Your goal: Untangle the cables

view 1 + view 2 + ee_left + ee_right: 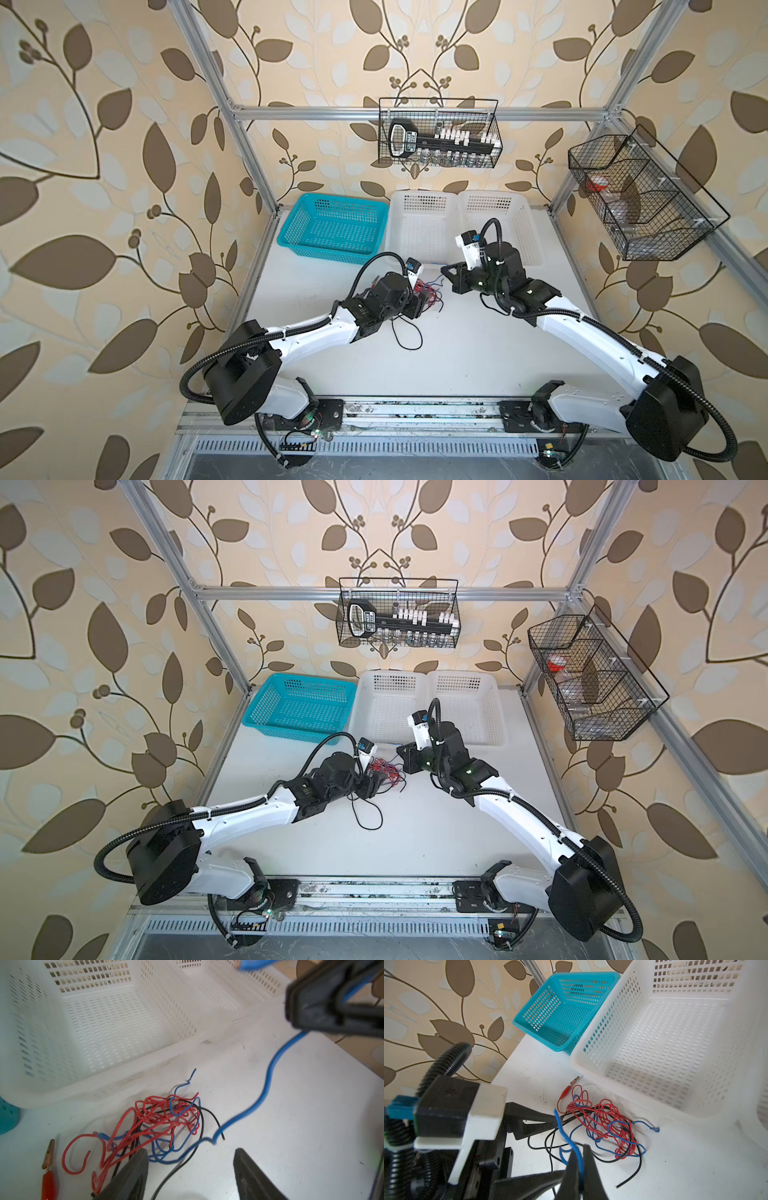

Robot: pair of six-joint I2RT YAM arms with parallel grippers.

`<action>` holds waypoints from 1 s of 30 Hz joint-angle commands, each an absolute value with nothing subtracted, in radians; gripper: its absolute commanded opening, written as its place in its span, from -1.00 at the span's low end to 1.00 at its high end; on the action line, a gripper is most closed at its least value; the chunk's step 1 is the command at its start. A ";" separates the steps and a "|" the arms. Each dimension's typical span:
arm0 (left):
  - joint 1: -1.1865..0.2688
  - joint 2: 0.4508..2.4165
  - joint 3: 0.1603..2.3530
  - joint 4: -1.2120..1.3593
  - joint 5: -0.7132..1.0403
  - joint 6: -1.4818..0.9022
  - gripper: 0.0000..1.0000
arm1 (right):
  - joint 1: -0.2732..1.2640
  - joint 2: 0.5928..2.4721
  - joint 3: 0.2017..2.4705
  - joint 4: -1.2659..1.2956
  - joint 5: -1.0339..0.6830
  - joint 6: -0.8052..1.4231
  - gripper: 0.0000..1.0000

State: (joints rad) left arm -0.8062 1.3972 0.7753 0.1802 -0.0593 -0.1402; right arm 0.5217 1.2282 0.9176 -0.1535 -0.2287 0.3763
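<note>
The right hand [580, 1153] pinches the blue cable [268, 1084], which runs back into the tangle [166, 1113] lying on the bench [301, 1126] directly before the open left hand [191, 1167], the nearer arm.

1. Counter [478, 357] near the arm bases lies bare.
2. Teal basket [345, 198] and white baskets [419, 232] wall the far edge.
3. Blue cable [268, 1082], strung from right claw [579, 1151] to cable tangle [166, 1113], crosses the middle.

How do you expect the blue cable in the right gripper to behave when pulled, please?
Probably floppy: the blue cable hangs in wavy bends from the right gripper. It likely drags the tangle, being woven through it.
</note>
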 commanded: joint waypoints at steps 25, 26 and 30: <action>-0.821 1.462 0.821 0.253 -0.091 -0.112 -1.00 | 0.473 1.149 0.843 -0.108 -0.219 0.358 -0.22; -0.821 1.459 0.820 0.257 -0.091 -0.113 -1.00 | 0.459 1.129 0.821 -0.096 -0.222 0.360 -0.16; -0.818 1.445 0.821 0.275 -0.077 -0.119 -1.00 | 0.419 1.062 0.745 -0.065 -0.211 0.360 -0.03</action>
